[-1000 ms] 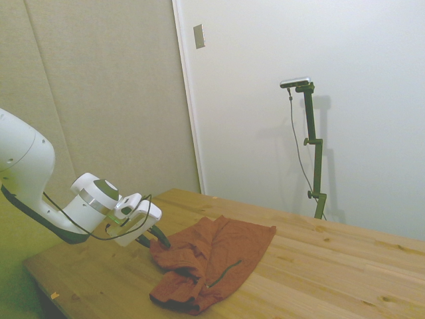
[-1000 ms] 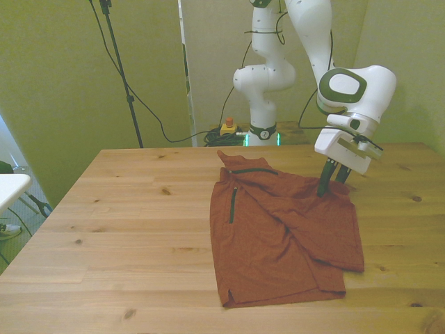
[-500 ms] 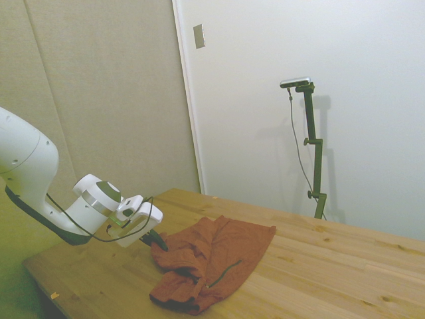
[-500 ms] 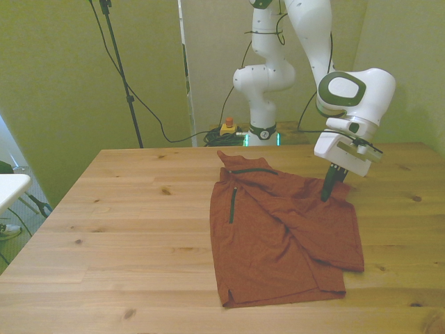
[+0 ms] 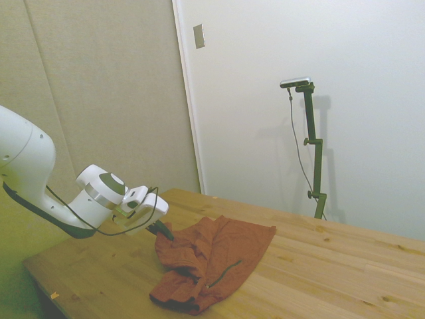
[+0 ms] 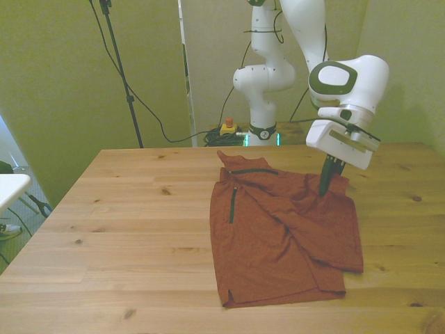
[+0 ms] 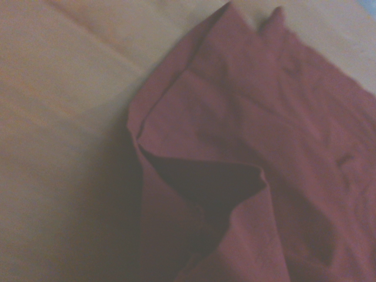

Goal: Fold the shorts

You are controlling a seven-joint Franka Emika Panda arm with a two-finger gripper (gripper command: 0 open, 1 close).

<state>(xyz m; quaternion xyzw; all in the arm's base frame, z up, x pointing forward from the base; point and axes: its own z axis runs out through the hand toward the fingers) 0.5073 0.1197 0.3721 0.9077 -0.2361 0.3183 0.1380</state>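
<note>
The rust-red shorts (image 6: 281, 236) were spread out on the wooden table (image 6: 125, 223), over toward the front view's right. The gripper (image 6: 327, 186) had its dark fingers pinched together on the cloth's far right edge, lifting it into a little peak.

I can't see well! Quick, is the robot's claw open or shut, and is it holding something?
Gripper: shut on the shorts, pinching the edge at the front view's right and lifting it off the table.

One shorts (image 6: 281, 233), one table (image 6: 125, 223)
</note>
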